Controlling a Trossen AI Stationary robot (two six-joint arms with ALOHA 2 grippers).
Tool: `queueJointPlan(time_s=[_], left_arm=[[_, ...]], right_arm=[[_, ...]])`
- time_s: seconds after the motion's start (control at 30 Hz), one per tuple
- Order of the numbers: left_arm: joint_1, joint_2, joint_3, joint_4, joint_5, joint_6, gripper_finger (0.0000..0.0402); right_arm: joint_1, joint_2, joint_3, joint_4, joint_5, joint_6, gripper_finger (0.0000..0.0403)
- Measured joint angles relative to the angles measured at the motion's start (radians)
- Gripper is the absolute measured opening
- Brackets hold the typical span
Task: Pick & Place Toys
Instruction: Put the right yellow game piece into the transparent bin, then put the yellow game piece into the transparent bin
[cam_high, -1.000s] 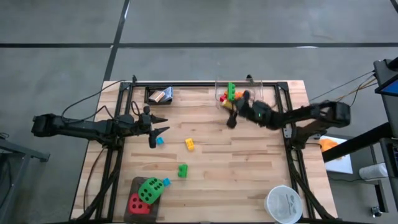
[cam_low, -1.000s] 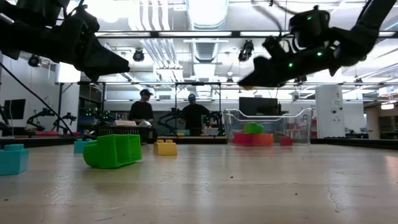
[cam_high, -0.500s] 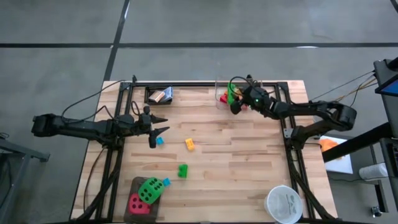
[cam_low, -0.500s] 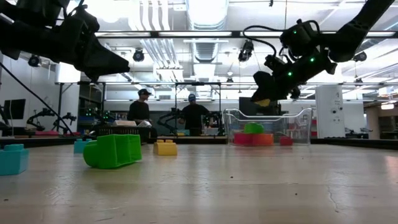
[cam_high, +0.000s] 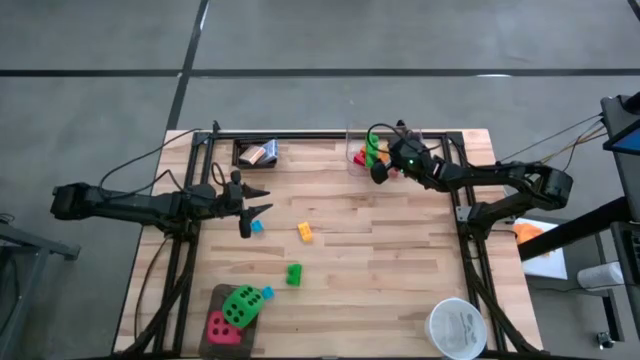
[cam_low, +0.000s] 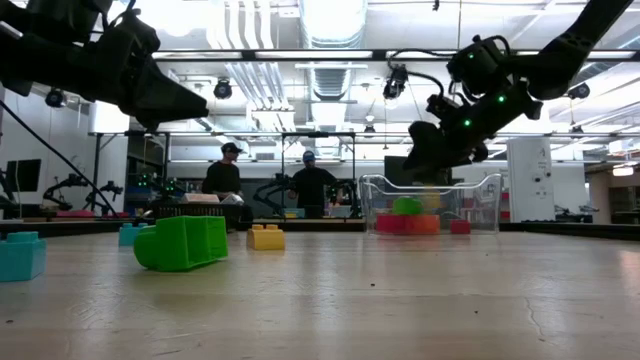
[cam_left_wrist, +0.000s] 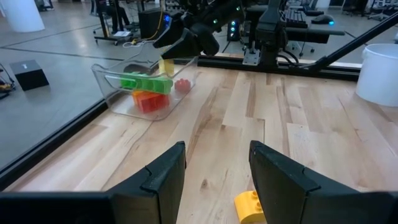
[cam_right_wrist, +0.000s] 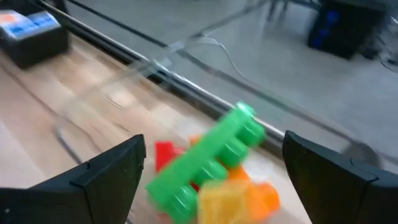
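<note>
- One yellow brick (cam_left_wrist: 165, 65) is the thing of this step: in the left wrist view it is just under my right claw (cam_high: 378, 170), at the rim of the clear tub (cam_left_wrist: 118, 99). It looks free and dropping in, but I cannot tell if it touches the fingers.
- In the right wrist view the yellow brick shows blurred, on top of the heap inside the tub, between the two wide dark fingers (cam_right_wrist: 106, 174) of that claw.
- My right claw hangs above the tub at the far edge of the counter (cam_high: 390, 250), with fingers spread wide and nothing held between them. I judge this height is chosen so the brick falls inside the walls and does not bounce out.
- Already in the tub are a long green brick (cam_right_wrist: 208, 162), an orange brick (cam_right_wrist: 264, 196) and a red brick (cam_right_wrist: 164, 154); the walls keep them together.
- Several toys lie loose on the counter: a yellow brick on the counter (cam_high: 305, 232), a green brick on the counter (cam_high: 293, 273), a small blue brick (cam_high: 256, 226), and the green die (cam_high: 239, 304) and red die (cam_high: 219, 327) near the front left corner.
- My left claw (cam_high: 250, 205) waits over the left side of the counter, just by the blue brick. Its fingers are partly apart and hold nothing.
- A card pack (cam_high: 258, 153) rests at the far left; its print is too small to read. I can read no brand or writing anywhere.
- A round white bowl (cam_high: 455, 328) stands at the front right corner, well apart from the toys.
</note>
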Motion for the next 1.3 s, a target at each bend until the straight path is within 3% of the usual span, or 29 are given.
queueJointPlan(time_s=[0.17, 0.3, 0.43, 0.67, 0.8, 1.07, 1.3], left_arm=[[0.000, 0.000, 0.000, -0.003, 0.000, 0.000, 0.0177], [0.000, 0.000, 0.000, -0.003, 0.000, 0.000, 0.0177], [0.000, 0.000, 0.000, -0.002, 0.000, 0.000, 0.0177], [0.000, 0.000, 0.000, -0.002, 0.000, 0.000, 0.0177], [0.000, 0.000, 0.000, -0.001, 0.000, -0.001, 0.0177], [0.000, 0.000, 0.000, -0.001, 0.000, -0.004, 0.0177], [0.000, 0.000, 0.000, -0.001, 0.000, -0.004, 0.0177]], right_arm=[[0.000, 0.000, 0.076, -0.239, 0.078, 0.045, 0.0369], [0.010, -0.001, 0.145, -0.367, 0.079, 0.067, 0.0369], [0.067, -0.004, 0.150, -0.262, 0.045, 0.017, 0.0370], [0.262, 0.048, 0.135, -0.021, -0.232, -0.062, 0.0370], [0.410, 0.138, 0.146, 0.049, -0.242, -0.079, 0.0370], [0.581, 0.414, 0.325, 0.035, -0.179, 0.148, 0.0370], [0.621, 0.637, 0.599, -0.186, -0.079, 0.197, 0.0370]])
